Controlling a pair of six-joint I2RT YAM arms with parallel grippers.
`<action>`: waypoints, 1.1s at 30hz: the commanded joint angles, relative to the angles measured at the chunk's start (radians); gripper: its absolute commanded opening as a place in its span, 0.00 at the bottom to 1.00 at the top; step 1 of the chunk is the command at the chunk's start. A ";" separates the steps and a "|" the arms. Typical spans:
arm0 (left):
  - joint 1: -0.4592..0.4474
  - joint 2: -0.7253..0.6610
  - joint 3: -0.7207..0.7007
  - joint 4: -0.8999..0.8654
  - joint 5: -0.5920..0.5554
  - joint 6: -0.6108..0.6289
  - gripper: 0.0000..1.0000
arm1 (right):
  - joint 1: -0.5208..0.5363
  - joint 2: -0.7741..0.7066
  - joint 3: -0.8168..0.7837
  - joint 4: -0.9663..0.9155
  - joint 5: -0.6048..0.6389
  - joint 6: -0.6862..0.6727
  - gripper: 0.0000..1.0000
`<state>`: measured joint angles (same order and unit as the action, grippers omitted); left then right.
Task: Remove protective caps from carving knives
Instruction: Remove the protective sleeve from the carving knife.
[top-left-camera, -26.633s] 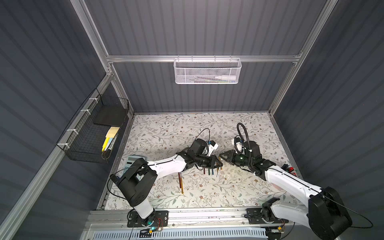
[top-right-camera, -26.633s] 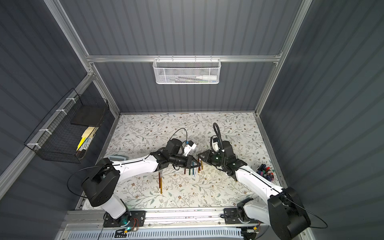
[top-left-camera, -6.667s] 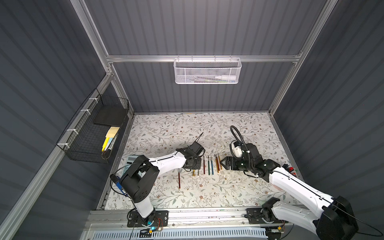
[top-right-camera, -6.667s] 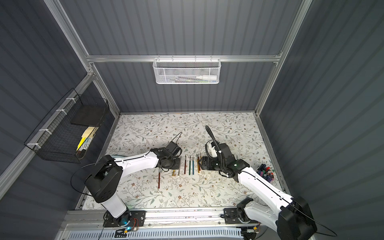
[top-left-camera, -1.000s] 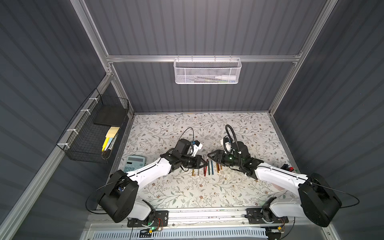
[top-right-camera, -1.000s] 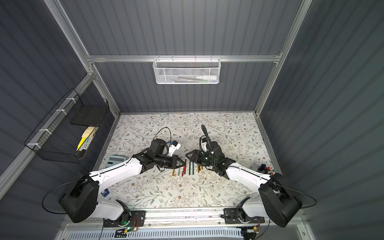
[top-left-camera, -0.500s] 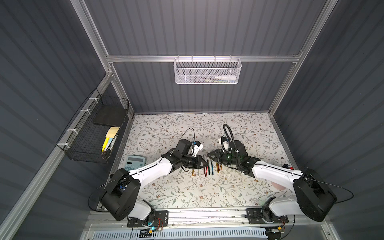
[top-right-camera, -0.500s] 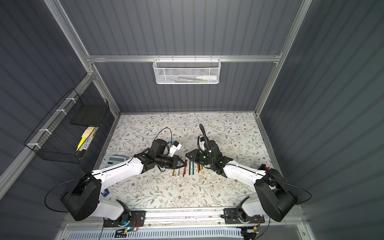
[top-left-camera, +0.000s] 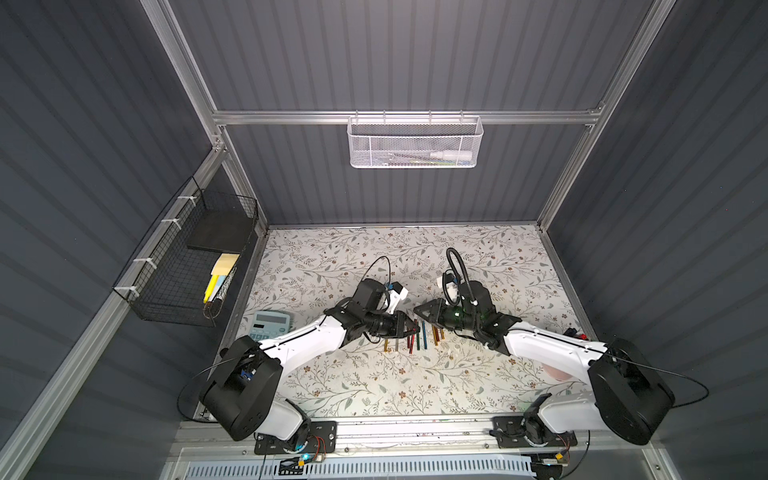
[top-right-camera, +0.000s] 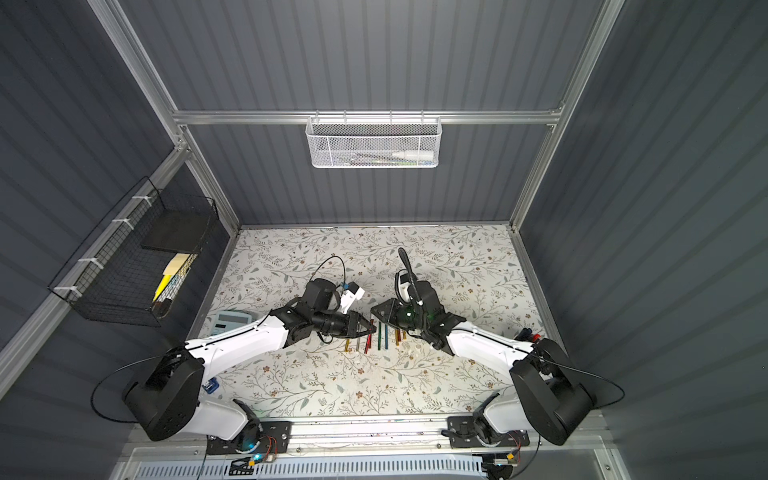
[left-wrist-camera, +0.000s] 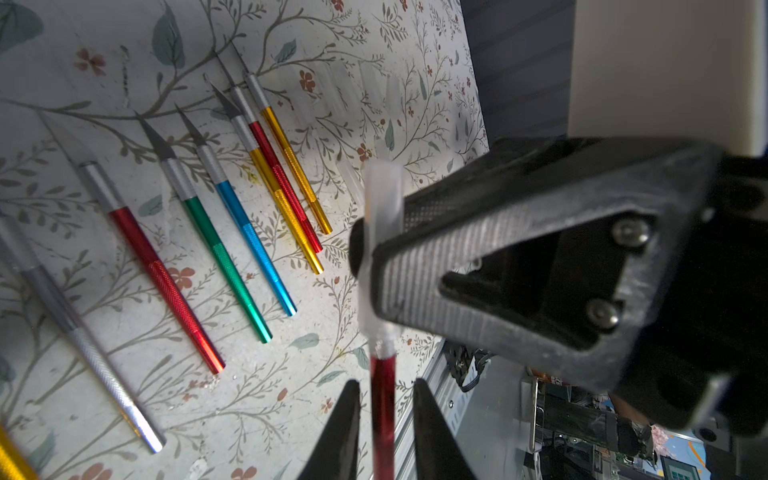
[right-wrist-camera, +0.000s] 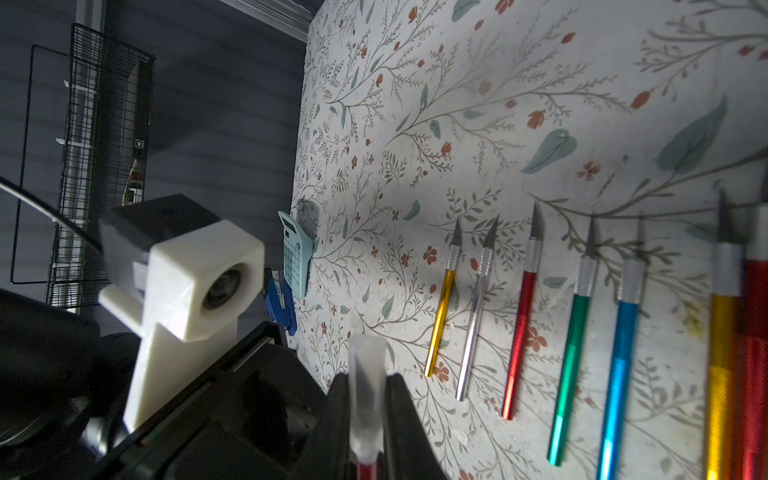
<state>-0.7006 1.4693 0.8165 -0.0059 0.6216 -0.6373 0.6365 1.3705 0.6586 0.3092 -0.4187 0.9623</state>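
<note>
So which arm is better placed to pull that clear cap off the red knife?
Right: the right gripper is shut on the clear cap; the left gripper only flanks the red knife.

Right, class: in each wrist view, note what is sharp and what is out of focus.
Left wrist view: the row of knives is sharp, the clear cap and capped red knife near the lens soft. Right wrist view: the clear cap is blurred, the green knife crisp.

Overhead stereo pair, close wrist cameras
</note>
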 joint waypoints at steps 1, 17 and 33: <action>-0.008 0.020 -0.011 0.023 -0.001 -0.011 0.20 | 0.004 -0.021 0.021 -0.011 0.004 0.002 0.10; -0.010 0.005 -0.016 0.013 -0.009 -0.007 0.02 | 0.004 -0.007 0.025 -0.005 -0.018 0.003 0.27; -0.018 -0.004 -0.020 0.025 0.000 -0.006 0.00 | 0.008 0.028 0.040 0.011 -0.025 0.012 0.28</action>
<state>-0.7132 1.4792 0.8066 0.0093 0.6182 -0.6479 0.6376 1.3842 0.6697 0.2935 -0.4309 0.9649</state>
